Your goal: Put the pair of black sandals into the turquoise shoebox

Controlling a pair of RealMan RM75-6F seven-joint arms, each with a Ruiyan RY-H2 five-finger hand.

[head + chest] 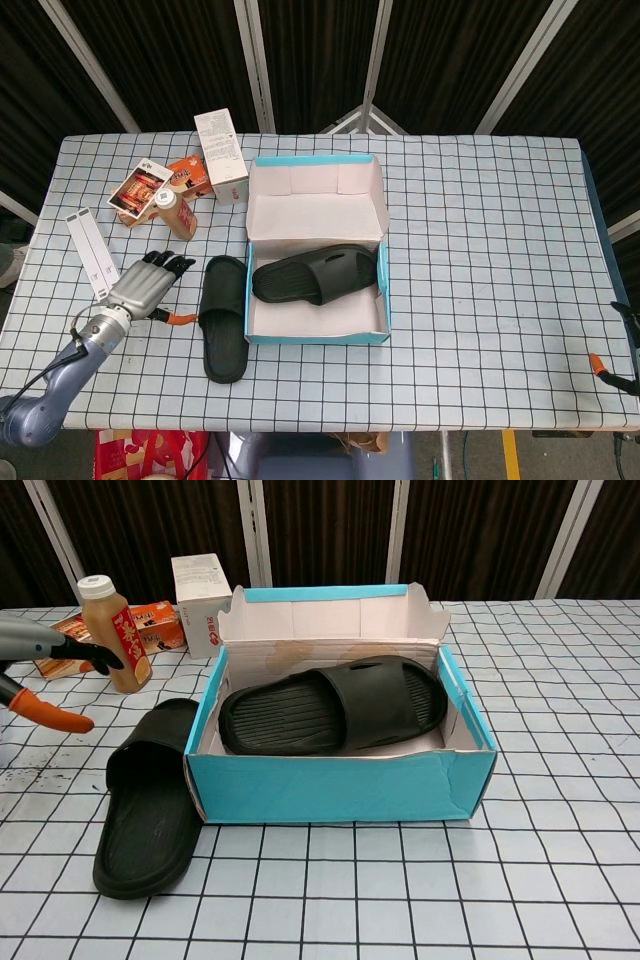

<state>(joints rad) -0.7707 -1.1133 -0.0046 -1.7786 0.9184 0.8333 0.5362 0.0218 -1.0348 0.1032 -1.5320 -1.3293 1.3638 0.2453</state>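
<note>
One black sandal (315,275) (335,705) lies inside the open turquoise shoebox (318,337) (340,785). The other black sandal (223,317) (150,800) lies on the table just left of the box. My left hand (145,287) (45,665) hovers left of that sandal, fingers spread, holding nothing, its orange thumb tip pointing toward the sandal. At the far right table edge only a small orange-tipped part of my right hand (600,365) shows.
A bottle (176,213) (112,632), a white carton (222,155) (200,605) and flat orange packets (160,182) stand behind the left hand. Two white strips (97,258) lie at the left edge. The checked tablecloth (480,250) covers the table.
</note>
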